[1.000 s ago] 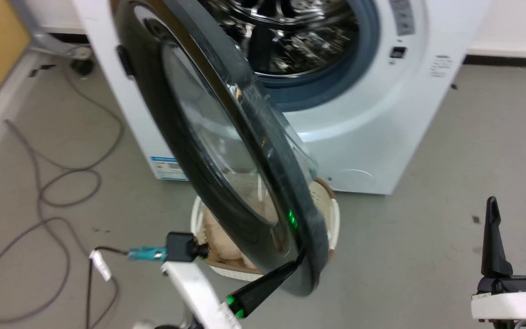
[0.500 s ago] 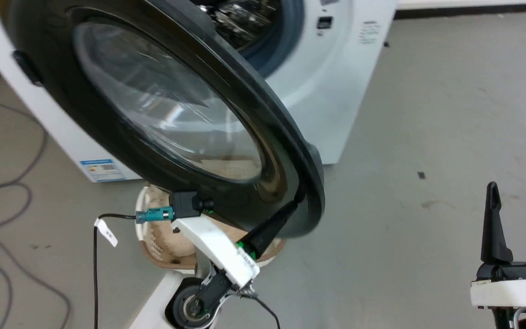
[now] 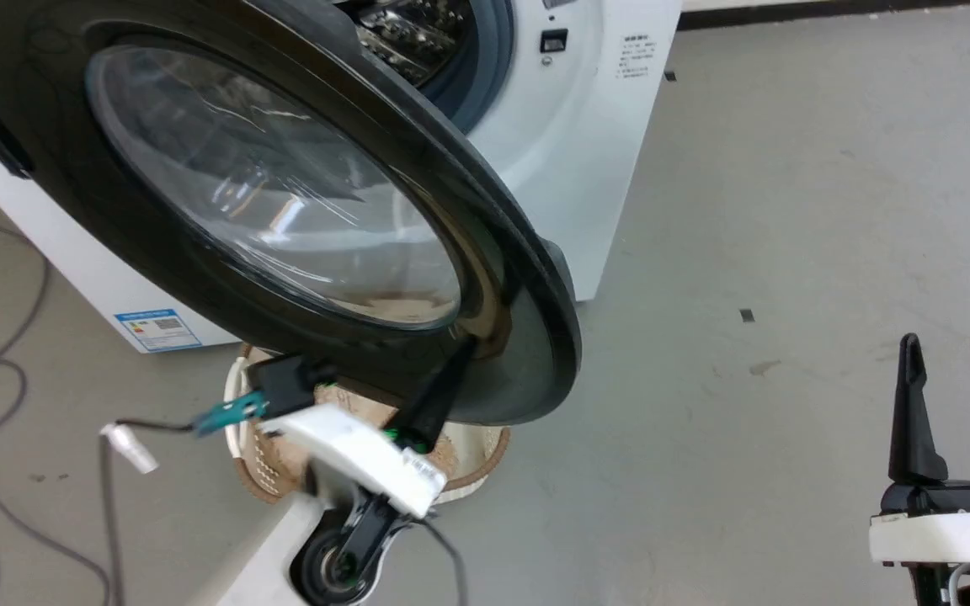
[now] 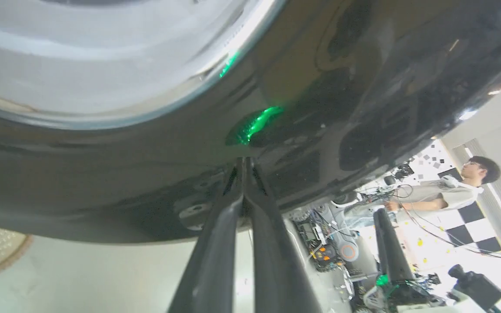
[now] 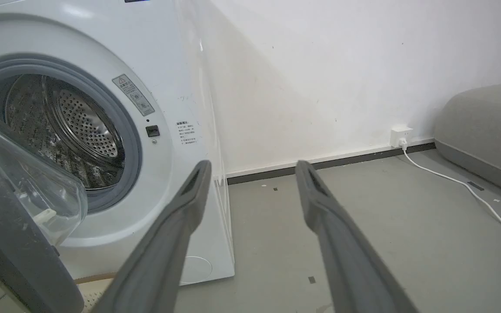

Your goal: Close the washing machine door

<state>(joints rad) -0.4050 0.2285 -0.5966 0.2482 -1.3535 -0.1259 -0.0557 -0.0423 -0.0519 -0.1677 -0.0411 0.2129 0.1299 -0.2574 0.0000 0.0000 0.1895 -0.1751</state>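
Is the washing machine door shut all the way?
No, the washing machine door stands away from the washing machine, and the shiny drum shows through the uncovered opening.

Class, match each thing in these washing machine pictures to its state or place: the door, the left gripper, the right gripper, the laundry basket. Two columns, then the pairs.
1. washing machine door
2. left gripper
3. right gripper
4. laundry basket

A. jaws shut, tips just off the door
B. on the floor beneath the door
C. swung partly open
D. jaws open, holding nothing

Pairs: 1-C, 2-A, 3-D, 4-B
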